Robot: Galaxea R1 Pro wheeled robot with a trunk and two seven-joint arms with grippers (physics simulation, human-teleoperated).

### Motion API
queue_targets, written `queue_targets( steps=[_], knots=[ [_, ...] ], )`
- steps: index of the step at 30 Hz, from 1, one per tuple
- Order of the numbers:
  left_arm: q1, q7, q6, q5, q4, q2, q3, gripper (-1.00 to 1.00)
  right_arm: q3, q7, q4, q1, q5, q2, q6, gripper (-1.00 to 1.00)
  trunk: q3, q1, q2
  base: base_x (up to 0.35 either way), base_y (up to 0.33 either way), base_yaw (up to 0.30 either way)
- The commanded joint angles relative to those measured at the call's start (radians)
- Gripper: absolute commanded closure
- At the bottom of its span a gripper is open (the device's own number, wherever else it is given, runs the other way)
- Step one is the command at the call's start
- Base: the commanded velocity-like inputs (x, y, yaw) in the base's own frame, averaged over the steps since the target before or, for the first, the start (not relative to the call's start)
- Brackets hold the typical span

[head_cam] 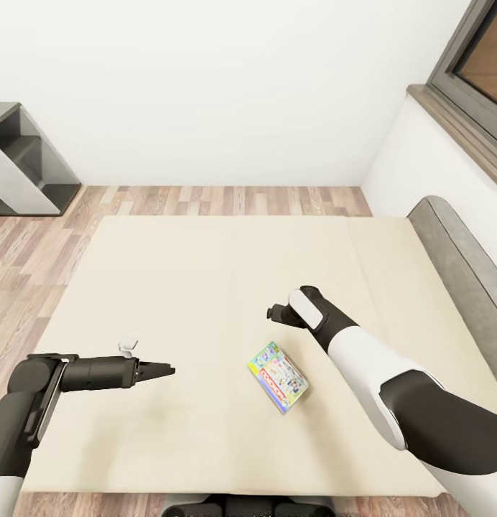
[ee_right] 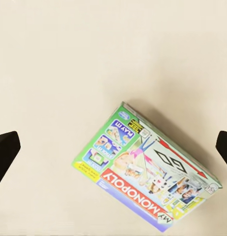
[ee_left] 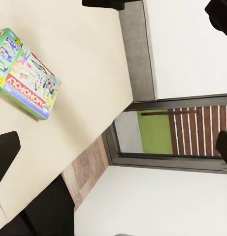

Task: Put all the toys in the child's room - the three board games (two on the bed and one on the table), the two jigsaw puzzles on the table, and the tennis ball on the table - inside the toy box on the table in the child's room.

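The Monopoly box (head_cam: pixel 278 375) is lying flat on the beige mattress (head_cam: pixel 205 301), near the robot's edge; the right gripper (head_cam: pixel 277 313) is hovering above and just beyond it, jaws spread wide and empty, while the left gripper (head_cam: pixel 161 371) is pointing at it from well apart, state indeterminable. Recommended: R gripper should be descending square over the box's short width, since the box is sitting skewed. R wrist view is giving lid print and skew clearly; L wrist view is adding the grey bed frame (ee_left: pixel 138 49) and window (ee_left: pixel 162 132).

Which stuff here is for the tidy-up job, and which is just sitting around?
For the job:
- Monopoly box, a board game lying flat on the bed
- bed, where it lies
- right tool, open, above the mattress beside the box

Just there:
- grey shelf unit
- window
- wood floor
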Motion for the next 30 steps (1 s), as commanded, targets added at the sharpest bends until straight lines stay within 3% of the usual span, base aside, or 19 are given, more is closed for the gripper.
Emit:
queue_targets(
  steps=[1, 17, 30],
  knots=[
    [-0.001, -0.009, 0.01, -0.01, -0.001, 0.0, 0.001, -1.0, 0.008, -0.009, -0.001, -0.001, -0.011, -0.001, 0.002, -1.0, -0.003, 0.0, -0.002, 0.0, 0.0, 0.061],
    [-0.001, -0.009, 0.01, -0.01, -0.001, 0.0, 0.001, -1.0, 0.004, -0.015, -0.045, -0.004, -0.012, -0.002, 0.007, -1.0, -0.028, 0.0, -0.002, 0.0, 0.0, 0.06],
    [-0.001, -0.009, 0.01, -0.01, -0.001, -0.001, 0.001, -1.0, 0.001, -0.014, -0.07, -0.003, -0.017, -0.009, 0.006, -1.0, -0.037, 0.0, -0.002, 0.0, 0.0, -0.059]
  ],
)
